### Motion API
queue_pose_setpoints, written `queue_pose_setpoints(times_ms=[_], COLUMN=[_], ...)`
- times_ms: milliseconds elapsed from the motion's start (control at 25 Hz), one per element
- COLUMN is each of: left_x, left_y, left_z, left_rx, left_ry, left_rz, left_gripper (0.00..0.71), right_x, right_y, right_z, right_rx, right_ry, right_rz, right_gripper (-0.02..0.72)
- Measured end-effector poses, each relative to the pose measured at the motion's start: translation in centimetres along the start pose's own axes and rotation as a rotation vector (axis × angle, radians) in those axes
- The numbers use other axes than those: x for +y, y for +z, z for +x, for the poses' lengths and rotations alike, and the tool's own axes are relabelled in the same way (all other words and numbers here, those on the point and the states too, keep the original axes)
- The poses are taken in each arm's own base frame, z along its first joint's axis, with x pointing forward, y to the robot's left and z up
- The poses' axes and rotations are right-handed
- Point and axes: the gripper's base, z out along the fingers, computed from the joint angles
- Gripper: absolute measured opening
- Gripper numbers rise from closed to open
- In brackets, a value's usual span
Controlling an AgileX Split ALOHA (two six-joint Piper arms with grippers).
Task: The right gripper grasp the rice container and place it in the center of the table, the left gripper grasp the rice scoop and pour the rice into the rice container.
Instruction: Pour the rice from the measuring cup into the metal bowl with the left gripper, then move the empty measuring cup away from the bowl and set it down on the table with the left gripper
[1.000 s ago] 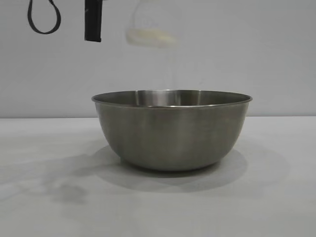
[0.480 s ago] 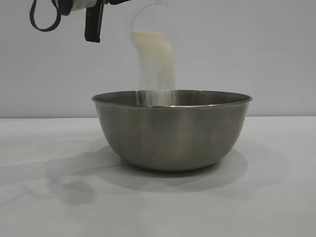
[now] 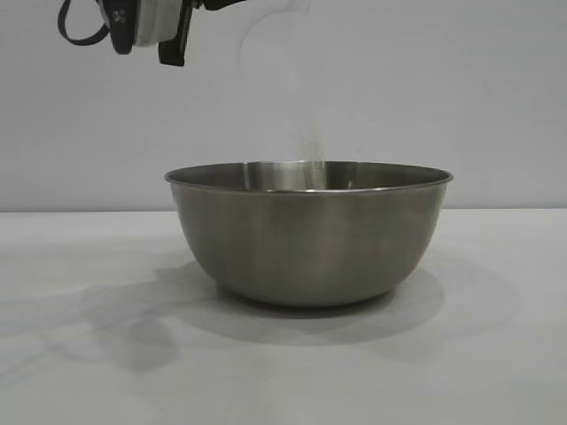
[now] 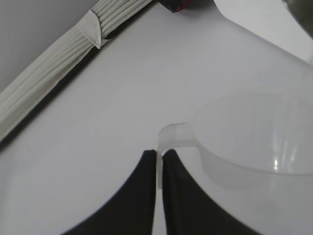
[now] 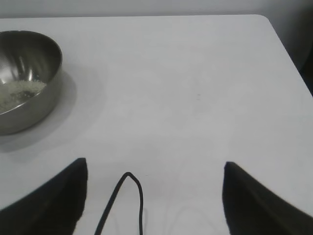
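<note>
The rice container, a big steel bowl, stands on the white table. High above its left side, my left gripper is shut on the thin handle tab of the clear rice scoop, which is tipped over. In the exterior view only the left wrist shows at the top edge, and a few last grains of rice fall into the bowl. From the right wrist view, a heap of rice lies inside the rice container. My right gripper hangs open over bare table, off to the bowl's side.
A ribbed white cable sleeve runs along the table's far edge in the left wrist view. A thin black cable loops between the right fingers. The table's rounded corner lies beyond the right gripper.
Half a second ago a thick stream of rice poured from the scoop into the bowl. It has thinned to a few grains. The left wrist has turned further and come lower into view.
</note>
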Motion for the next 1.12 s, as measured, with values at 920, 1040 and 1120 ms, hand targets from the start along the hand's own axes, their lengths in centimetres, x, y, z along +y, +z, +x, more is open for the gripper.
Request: queue_pose_setpoints(times_ms=[920,1040,1120], left_x=[0.0,-0.1,-0.2], left_y=[0.0,0.0,0.0], left_z=[0.2,0.7,1.0], left_rx=[0.030,0.085,0.120], left_ry=[-0.119,-0.315,-0.441], left_rz=[0.003,0.004,0.000], left_gripper=[0.000,0.000,0.000], right_x=[0.0,0.0,0.0], right_y=[0.0,0.0,0.0], right_z=[0.0,0.0,0.0], right_rx=[0.000,0.000,0.000], right_ry=[0.000,0.000,0.000], right_rz=[0.000,0.000,0.000], right_gripper=[0.510,0.510,0.510])
